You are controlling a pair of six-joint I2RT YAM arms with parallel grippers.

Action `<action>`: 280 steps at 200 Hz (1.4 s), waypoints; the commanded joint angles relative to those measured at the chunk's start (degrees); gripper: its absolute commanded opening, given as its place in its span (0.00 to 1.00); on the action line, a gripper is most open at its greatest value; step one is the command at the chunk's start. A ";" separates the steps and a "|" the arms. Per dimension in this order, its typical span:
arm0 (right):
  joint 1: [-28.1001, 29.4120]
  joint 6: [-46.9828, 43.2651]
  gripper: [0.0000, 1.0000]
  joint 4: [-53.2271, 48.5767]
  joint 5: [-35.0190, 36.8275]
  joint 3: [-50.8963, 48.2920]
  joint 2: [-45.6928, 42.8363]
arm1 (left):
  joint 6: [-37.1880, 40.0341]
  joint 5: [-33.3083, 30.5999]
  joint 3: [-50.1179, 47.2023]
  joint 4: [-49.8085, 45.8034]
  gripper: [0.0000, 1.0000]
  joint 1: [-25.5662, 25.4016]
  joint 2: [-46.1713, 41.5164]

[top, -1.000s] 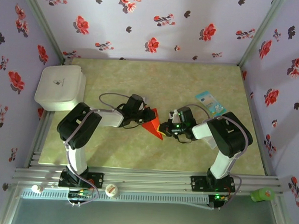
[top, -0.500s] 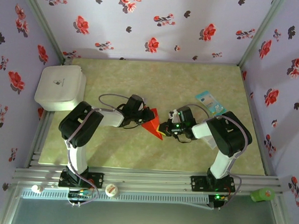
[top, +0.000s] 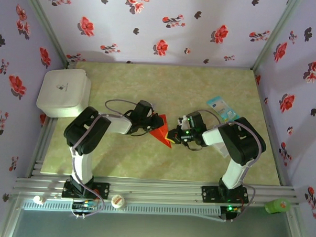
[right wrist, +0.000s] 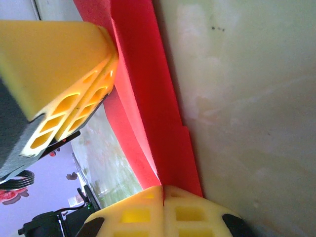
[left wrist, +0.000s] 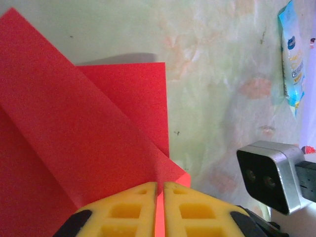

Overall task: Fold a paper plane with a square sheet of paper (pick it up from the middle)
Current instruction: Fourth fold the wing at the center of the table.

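**Top external.** Worktop: matt, mottled pale green-beige, walled on three sides. The red sheet is at mid-worktop, somewhat nearer the near edge. It is partly folded into a pointed wedge with its tip toward the near edge. The left hand meets its left side and the right hand meets its right tip. A white rounded box sits at the left edge toward the far-left corner. A light-blue-and-white packet lies toward the right edge, just beyond the right arm. Bare worktop runs from the sheet to the far edge.

**Left wrist.** The left hand has yellow ribbed fingers nearly closed and pressing on the red sheet, with a thin red sliver visible between them. The paper is matt and finely grained, with overlapping flat layers, straight crisp edges and one square corner. The packet is glossy and lies well apart at the upper right. A grey camera block is near on the right.

**Right wrist.** The right hand is clenched on the red sheet at its narrow end. A folded ridge runs away from the fingers. The left hand's yellow fingers press against the far part of the sheet. Bare worktop lies alongside the paper edge.
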 commanded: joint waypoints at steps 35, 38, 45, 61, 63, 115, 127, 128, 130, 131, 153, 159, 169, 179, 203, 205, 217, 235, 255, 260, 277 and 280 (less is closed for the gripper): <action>0.62 -0.05 0.00 -4.66 -0.02 -0.03 2.94 | -0.63 -0.21 1.31 -0.35 0.12 0.59 1.91; 0.62 -0.03 0.00 -4.69 -0.07 0.00 2.94 | -0.54 -0.28 1.25 -0.42 0.12 0.59 1.93; 0.62 0.03 0.00 -4.65 -0.02 -0.09 2.87 | -0.48 -0.33 1.32 -0.59 0.12 0.59 1.94; 0.56 0.04 0.00 -4.79 -0.11 0.03 2.97 | -0.42 -0.48 1.33 -0.75 0.12 0.55 1.95; 0.54 0.04 0.00 -4.77 -0.11 0.06 3.02 | -0.45 -0.48 1.33 -0.76 0.12 0.52 2.01; 0.53 0.28 0.00 -4.71 -0.05 0.04 2.84 | 0.67 -0.39 2.38 -3.97 0.11 0.61 3.05; 0.53 0.39 0.00 -4.64 -0.02 0.01 2.59 | 0.78 -0.46 2.56 -4.79 0.11 0.68 3.41; 0.53 0.39 0.00 -4.63 -0.07 0.01 2.59 | 0.75 -0.43 2.56 -4.85 0.11 0.68 3.42; 0.53 0.44 0.00 -4.62 -0.03 0.01 2.53 | 0.79 -0.40 2.56 -4.97 0.11 0.64 3.43; 0.53 0.42 0.00 -4.67 -0.03 0.01 2.47 | 0.84 -0.40 2.56 -5.03 0.11 0.66 3.47; 0.53 0.57 0.03 -4.81 -0.02 -0.17 1.54 | 1.41 -0.40 2.60 -6.22 0.10 0.65 3.87; 0.53 0.57 0.05 -4.90 -0.02 -0.33 1.11 | 1.58 -0.39 2.57 -6.48 0.10 0.68 3.91; 0.53 0.40 0.05 -5.31 -0.02 -0.51 0.47 | 1.78 -0.39 2.67 -6.88 0.10 0.62 4.15; 0.61 0.16 0.07 -5.63 -0.28 -0.73 -0.10 | 2.01 -0.39 2.65 -7.28 0.10 0.63 4.40; 0.71 -0.60 0.09 -7.02 -0.33 -1.30 -1.52 | 2.05 -0.39 2.47 -7.29 0.10 0.67 4.54; 0.71 -0.65 0.10 -7.13 -0.36 -1.35 -1.62 | 2.08 -0.39 2.47 -7.34 0.10 0.68 4.52; 0.71 -0.87 0.11 -7.76 -0.37 -1.73 -2.27 | 2.20 -0.40 2.47 -7.42 0.10 0.61 4.50; 0.88 -1.25 0.14 -8.61 -0.20 -2.09 -3.28 | 2.28 -0.39 2.64 -7.64 0.10 0.66 4.49; 1.23 -2.05 0.15 -10.03 -0.29 -2.10 -4.01 | 2.28 -0.42 2.67 -7.73 0.10 0.64 4.42; 1.39 -2.32 0.14 -10.50 -0.29 -2.01 -4.17 | 2.38 -0.45 2.66 -7.73 0.10 0.63 4.48; 1.53 -2.97 0.13 -11.87 -0.04 -2.25 -4.47 | 2.37 -0.39 2.56 -7.73 0.10 0.64 4.41; 1.55 -3.15 0.12 -12.11 0.16 -2.33 -4.57 | 2.39 -0.41 2.56 -7.73 0.10 0.64 4.44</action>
